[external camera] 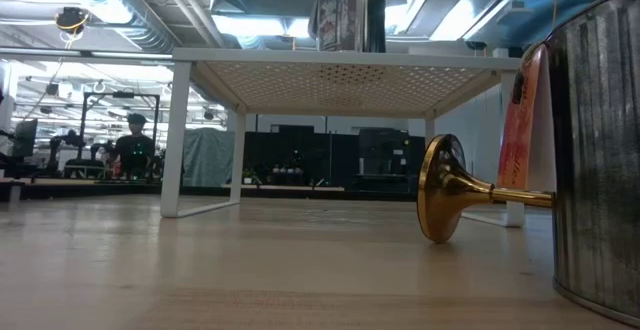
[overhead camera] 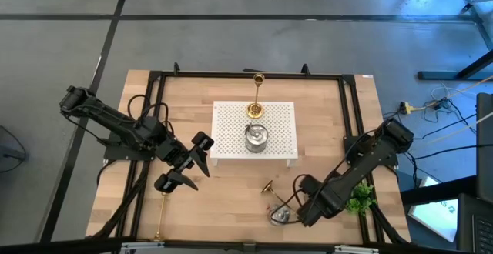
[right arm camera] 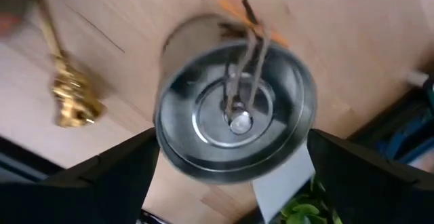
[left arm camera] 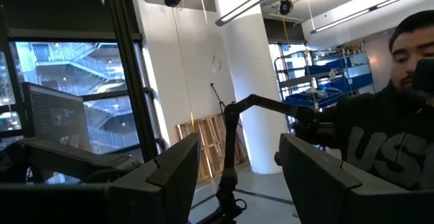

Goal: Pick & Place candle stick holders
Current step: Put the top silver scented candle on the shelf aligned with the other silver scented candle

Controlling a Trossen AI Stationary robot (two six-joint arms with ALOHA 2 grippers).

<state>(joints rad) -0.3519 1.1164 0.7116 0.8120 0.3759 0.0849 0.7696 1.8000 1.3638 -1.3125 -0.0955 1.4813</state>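
A white perforated stand holds an upright gold candlestick and a silver holder. A second gold candlestick lies near the table's front left. A third lies on its side in front of the stand, also in the low view. Next to it a silver holder stands on the table. My right gripper is open, one finger on either side of this holder. My left gripper is open and empty, raised left of the stand. My right gripper comes at the silver holder from above and looks into its open top. Its fingers stand right at the two opposite sides of the rim. I cannot tell whether they touch it. The holder stands on the table.
A small green plant sits at the table's right edge behind my right arm. A black frame runs around the tabletop. A person shows in the room beyond the table in the left wrist view.
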